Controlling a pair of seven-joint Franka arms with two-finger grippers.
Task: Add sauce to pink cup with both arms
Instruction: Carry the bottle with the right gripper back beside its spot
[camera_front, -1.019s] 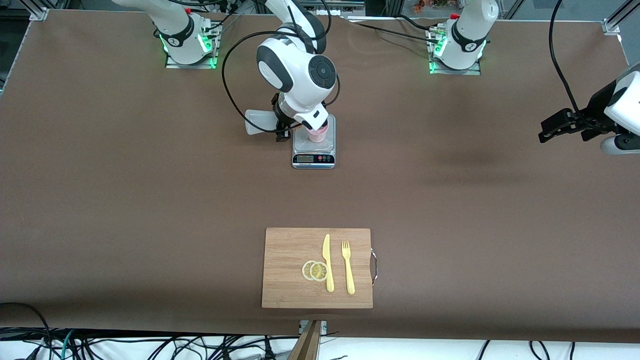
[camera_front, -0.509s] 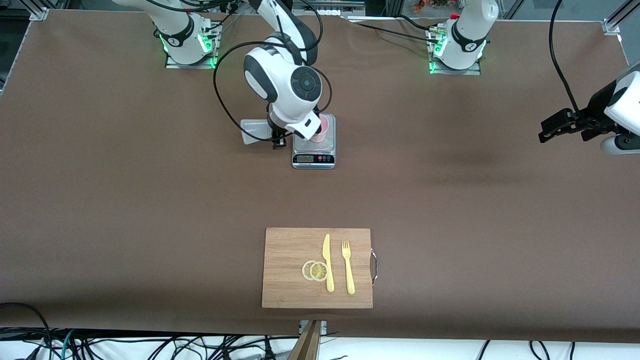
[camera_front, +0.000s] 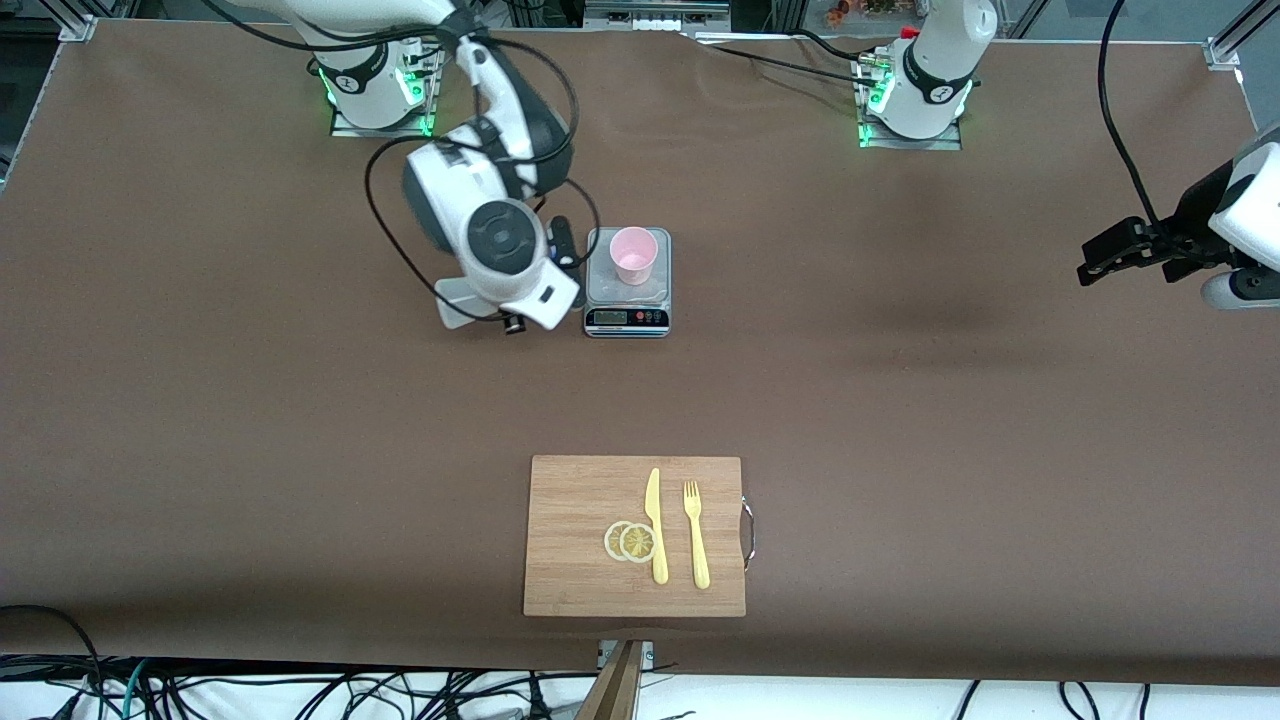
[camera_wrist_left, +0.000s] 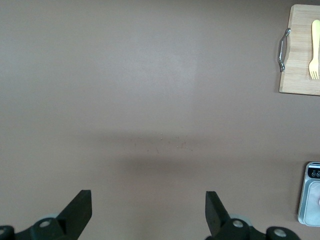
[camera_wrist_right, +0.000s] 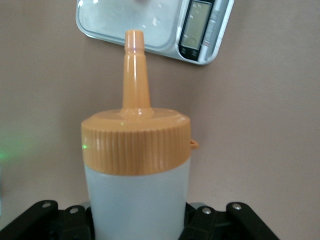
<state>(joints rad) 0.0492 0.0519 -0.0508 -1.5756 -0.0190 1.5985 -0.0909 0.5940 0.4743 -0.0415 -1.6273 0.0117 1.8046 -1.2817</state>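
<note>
A: While the right gripper (camera_front: 505, 300) is clamping the sauce (camera_wrist_right: 136, 165), it is hanging over bare table just beside the scale (camera_front: 627, 305), toward the right arm's end. The nozzle is aiming toward the scale in the right wrist view.

B: Pink cup?

A: The pink cup (camera_front: 634, 254) is standing upright on the scale plate, nothing over it. Cannot tell from the front view whether any sauce is in it.

B: Left gripper?

A: The left gripper (camera_front: 1125, 250) is waiting over the table at the left arm's end, fingers (camera_wrist_left: 80, 210) apart, holding nothing.

B: Step in hand?

A: My read: the bottle is sitting off to the side of the cup, so it is either heading for a set-down or lining up for a squeeze. If setting down, bring the base flat onto the table well apart from the scale and only then let go, so the bottle is not tipping. If squeezing, centre the nozzle over the cup mouth first.

B: Risks?

A: Drips landing on the scale plate, or the wrist nudging the cup. The cutting board (camera_front: 635, 535) with knife (camera_front: 656, 525), fork (camera_front: 696, 535) and lemon slices (camera_front: 630, 541) is lying well apart, nearer the camera.
</note>
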